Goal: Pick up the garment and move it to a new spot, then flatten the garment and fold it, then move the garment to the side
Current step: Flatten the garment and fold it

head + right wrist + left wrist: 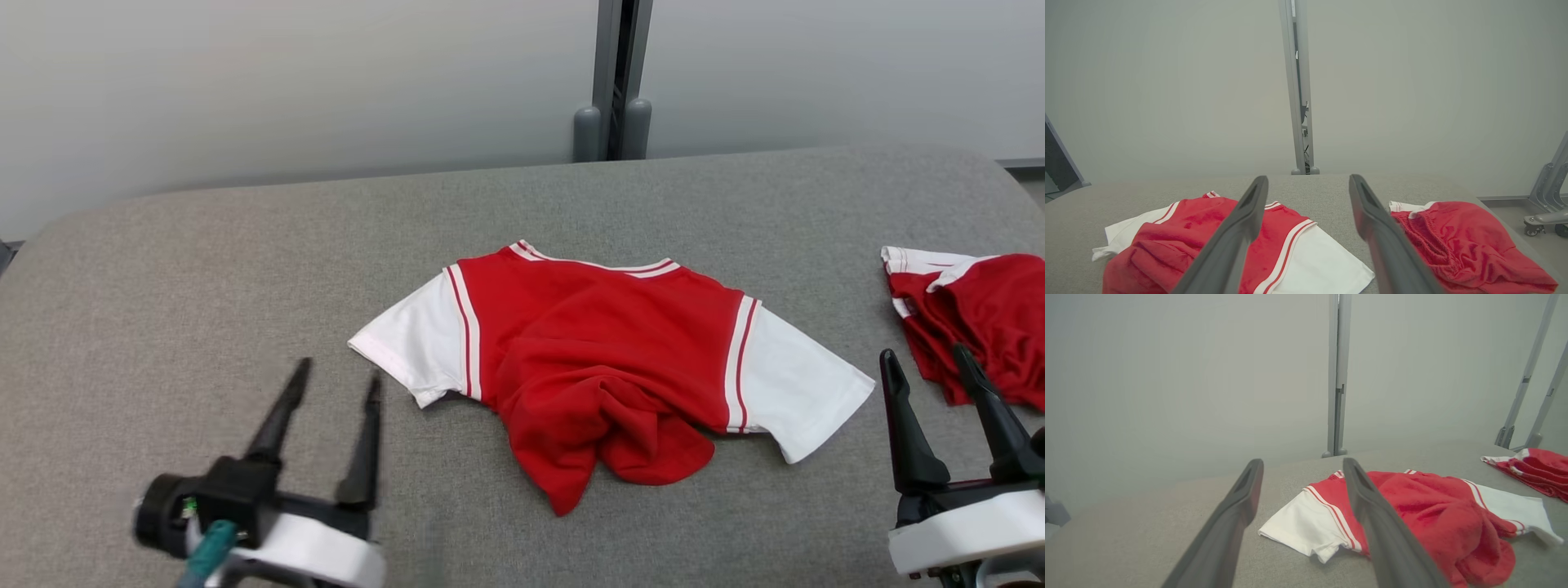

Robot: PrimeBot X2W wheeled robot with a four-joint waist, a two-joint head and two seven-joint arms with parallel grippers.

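Note:
The garment [604, 359] is a red shirt with white sleeves and striped trim, lying in the middle of the grey padded table [204, 269], its lower hem bunched and folded up toward me. It also appears in the left wrist view as the garment [1412, 510] and in the right wrist view as the garment [1200, 232]. My left gripper [335, 380] hovers open near the front left, short of the white left sleeve, nothing between its fingers. My right gripper [927, 363] stands open at the front right, beside the right sleeve, also empty.
A second red and white piece of clothing [976, 318] lies crumpled at the table's right edge, just beyond my right gripper; it also shows as red clothing [1453, 241]. A grey post [616, 82] stands behind the table against a pale wall. Wheeled frame legs [1547, 196] stand right.

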